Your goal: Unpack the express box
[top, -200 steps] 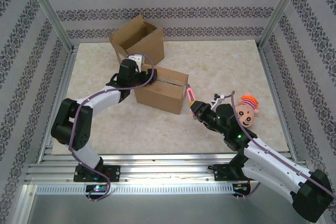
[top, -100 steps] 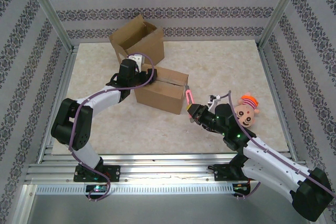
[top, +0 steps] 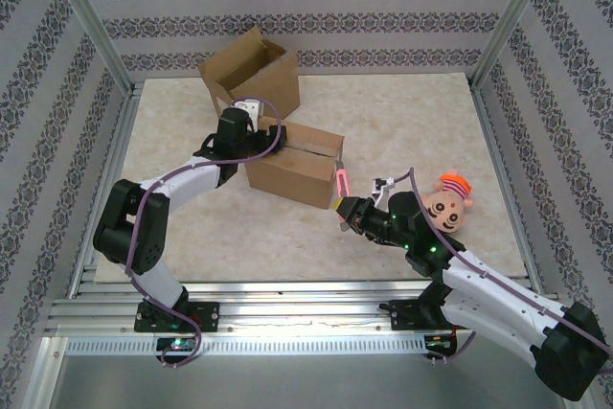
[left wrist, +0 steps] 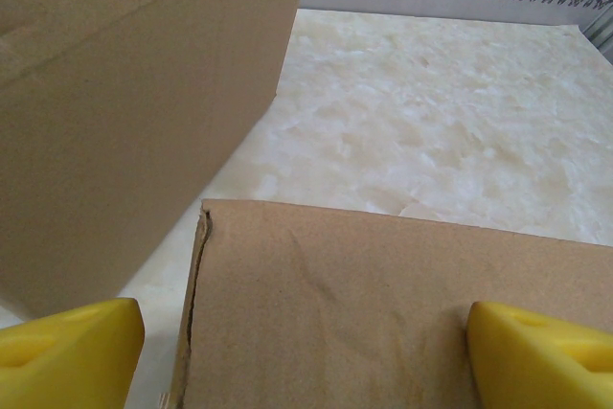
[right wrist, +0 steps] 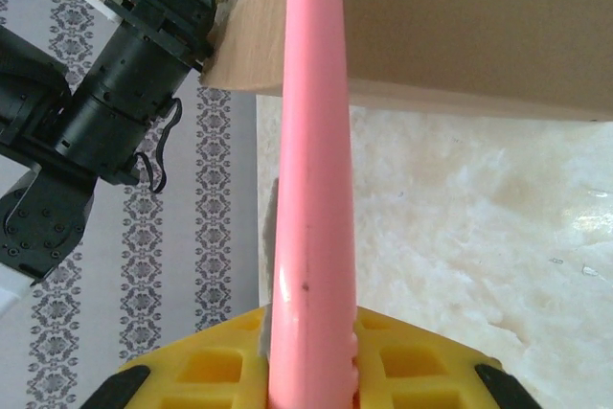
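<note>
The pale marbled desk [top: 402, 122] lies in front of me. The express box [top: 292, 165] lies flat near its middle, its flaps shut. Behind it, toward the back left, an open carton [top: 251, 74] stands tilted, just beside the box's far corner.

My left hand [top: 263, 136] is at the express box's left end with its jaws spread wide and nothing in its grip. From the left wrist I see the box's brown top panel [left wrist: 383, 304] lying between my two yellow fingertips [left wrist: 67, 352], with the carton's wall [left wrist: 124, 93] rising close on the left.

My right hand [top: 347, 210] hangs just off the express box's near right corner. Its jaws are nearly closed and clamp a pink stick [top: 341, 182]. From the right wrist the pink stick [right wrist: 311, 189] rises from between my yellow pads [right wrist: 421, 371] and crosses the box's lower edge [right wrist: 479, 35]. I cannot tell whether its tip touches the cardboard.

A plush doll [top: 448, 200] with orange hair lies on the desk to the right of my right arm, well apart from both boxes.
</note>
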{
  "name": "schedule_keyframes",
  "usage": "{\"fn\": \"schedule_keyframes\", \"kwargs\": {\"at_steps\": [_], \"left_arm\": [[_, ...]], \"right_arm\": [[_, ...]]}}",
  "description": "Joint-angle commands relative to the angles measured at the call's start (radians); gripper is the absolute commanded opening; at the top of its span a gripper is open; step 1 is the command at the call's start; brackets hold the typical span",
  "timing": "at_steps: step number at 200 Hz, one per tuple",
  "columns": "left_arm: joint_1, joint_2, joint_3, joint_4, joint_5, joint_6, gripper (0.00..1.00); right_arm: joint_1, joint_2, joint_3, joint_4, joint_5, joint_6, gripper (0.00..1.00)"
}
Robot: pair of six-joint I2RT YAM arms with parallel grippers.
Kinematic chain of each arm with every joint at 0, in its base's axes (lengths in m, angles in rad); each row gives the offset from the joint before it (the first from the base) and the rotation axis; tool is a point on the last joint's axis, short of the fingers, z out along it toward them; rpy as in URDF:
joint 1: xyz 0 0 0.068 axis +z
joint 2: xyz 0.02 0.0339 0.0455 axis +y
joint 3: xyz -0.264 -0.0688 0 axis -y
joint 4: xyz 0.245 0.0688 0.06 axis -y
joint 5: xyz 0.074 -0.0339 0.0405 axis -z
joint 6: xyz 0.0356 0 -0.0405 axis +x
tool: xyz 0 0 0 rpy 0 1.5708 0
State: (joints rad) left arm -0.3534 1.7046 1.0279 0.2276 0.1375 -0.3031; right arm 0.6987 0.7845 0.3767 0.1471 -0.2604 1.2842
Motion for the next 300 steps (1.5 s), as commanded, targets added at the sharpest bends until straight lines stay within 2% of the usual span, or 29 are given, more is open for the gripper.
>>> {"fn": "schedule_keyframes", "kwargs": {"at_steps": [1, 144, 197, 230, 255, 273, 300], "left_arm": [[-0.012, 0.175, -0.105, -0.344, -0.001, -0.03, 0.86], [-0.012, 0.18, -0.105, -0.346, 0.001, -0.03, 0.86], [-0.012, 0.176, -0.096, -0.355, 0.008, -0.027, 0.86], [-0.012, 0.165, -0.083, -0.368, 0.013, -0.025, 0.86], [-0.013, 0.141, -0.063, -0.385, 0.024, -0.024, 0.86], [-0.014, 0.111, -0.034, -0.416, 0.034, -0.023, 0.88], [-0.017, 0.036, 0.043, -0.491, 0.048, -0.013, 0.91]], "right_arm": [[0.047, 0.002, -0.003, 0.043, -0.16, -0.034, 0.0], [0.145, 0.002, -0.001, 0.054, -0.107, -0.036, 0.0], [0.16, -0.06, -0.025, 0.019, -0.065, -0.024, 0.0], [0.16, -0.158, -0.027, -0.087, -0.002, -0.033, 0.0], [0.16, -0.247, -0.003, -0.256, 0.067, -0.078, 0.0], [0.16, -0.306, 0.049, -0.419, 0.145, -0.135, 0.0], [0.16, -0.354, 0.085, -0.52, 0.271, -0.188, 0.0]]}}
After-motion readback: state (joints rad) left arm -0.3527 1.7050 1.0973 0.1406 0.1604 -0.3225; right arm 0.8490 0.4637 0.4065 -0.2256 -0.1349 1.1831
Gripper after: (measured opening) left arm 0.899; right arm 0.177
